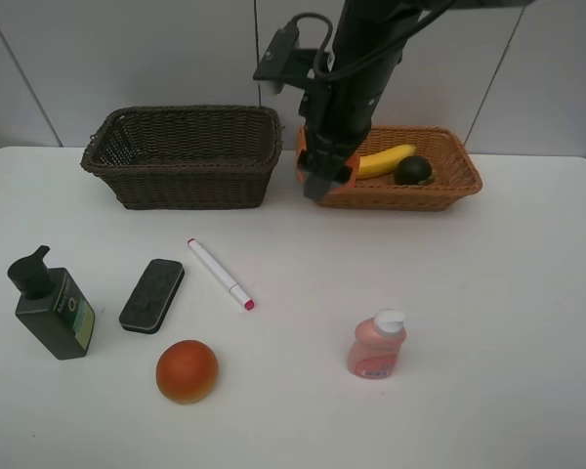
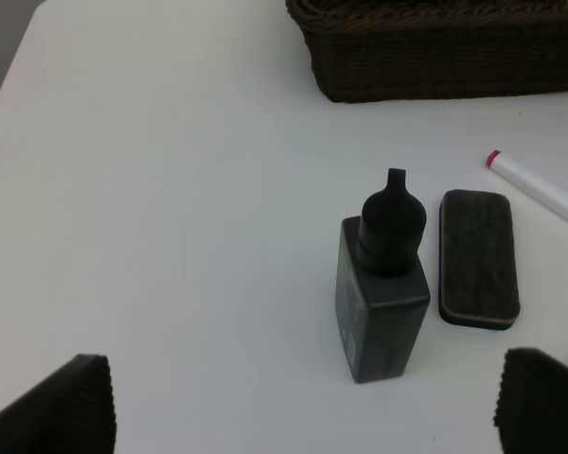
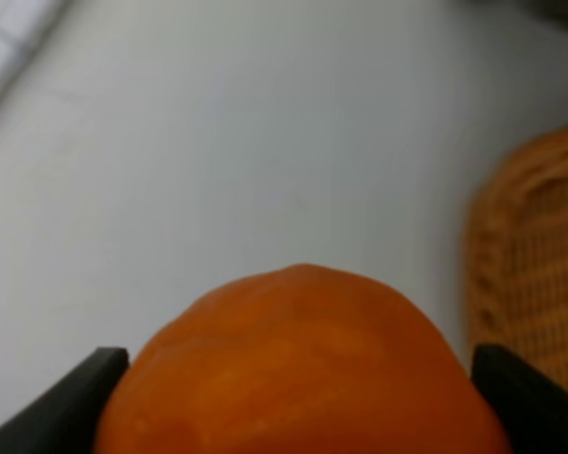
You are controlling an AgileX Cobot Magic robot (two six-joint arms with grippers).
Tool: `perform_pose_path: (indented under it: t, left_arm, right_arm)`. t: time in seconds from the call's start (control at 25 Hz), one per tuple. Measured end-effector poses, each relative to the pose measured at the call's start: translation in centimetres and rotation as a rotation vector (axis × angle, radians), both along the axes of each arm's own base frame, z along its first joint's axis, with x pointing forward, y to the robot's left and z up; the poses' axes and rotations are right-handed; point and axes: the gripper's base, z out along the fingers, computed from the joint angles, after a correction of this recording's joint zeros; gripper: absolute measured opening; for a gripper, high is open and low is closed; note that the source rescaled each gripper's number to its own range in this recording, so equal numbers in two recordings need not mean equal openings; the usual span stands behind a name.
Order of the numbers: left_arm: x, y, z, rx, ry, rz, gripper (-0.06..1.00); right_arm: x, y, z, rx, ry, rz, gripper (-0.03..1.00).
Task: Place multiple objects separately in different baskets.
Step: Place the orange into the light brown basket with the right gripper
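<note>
1. Exterior high view: the right end effector (image 1: 325,182) hangs upper centre, at the left end of the light orange-tan basket (image 1: 449,186), right of the dark brown basket (image 1: 190,181).
2. It's gripping the bumpy tangerine (image 3: 303,369) between its fingers.
3. The yellow banana (image 1: 386,161) and dark green round fruit (image 1: 413,170) lie in the tan basket.
4. The left end effector (image 2: 308,405) is spread wide and empty, tilted toward the dark green pump bottle (image 2: 383,284), which has the black eraser (image 2: 478,257) just beside it.
5. The white marker (image 1: 219,274), red-orange ball fruit (image 1: 187,371) and pink bottle (image 1: 377,345) sit on the table (image 1: 508,293), lower frame.

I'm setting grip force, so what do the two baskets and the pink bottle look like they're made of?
Dark brown basket: woven wicker or rattan with a matte finish; plaited strands show along its walls and rim.
Light orange basket: the same kind of weave in paler strands; I can't tell whether it is natural or synthetic.
Pink bottle: probably smooth moulded plastic, with a faint sheen on its rounded body.
</note>
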Motion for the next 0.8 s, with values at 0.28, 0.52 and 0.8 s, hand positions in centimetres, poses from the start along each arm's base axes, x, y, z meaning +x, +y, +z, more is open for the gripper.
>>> perform_pose_path:
  t: [0.28,0.52,0.8]
  left_arm:
    - [0.0,0.0,0.0,0.0,0.0,0.0,1.0]
    - [0.0,0.0,0.0,0.0,0.0,0.0,1.0]
    - [0.0,0.0,0.0,0.0,0.0,0.0,1.0]
  right_arm:
    - [4.7,-2.6,2.6,0.078,-0.224,-0.074,0.8]
    - [8.7,-5.5,-1.2,0.096,-0.244,-0.151,0.8]
    - [10.9,-6.7,-6.6,0.103,-0.171,-0.205,0.8]
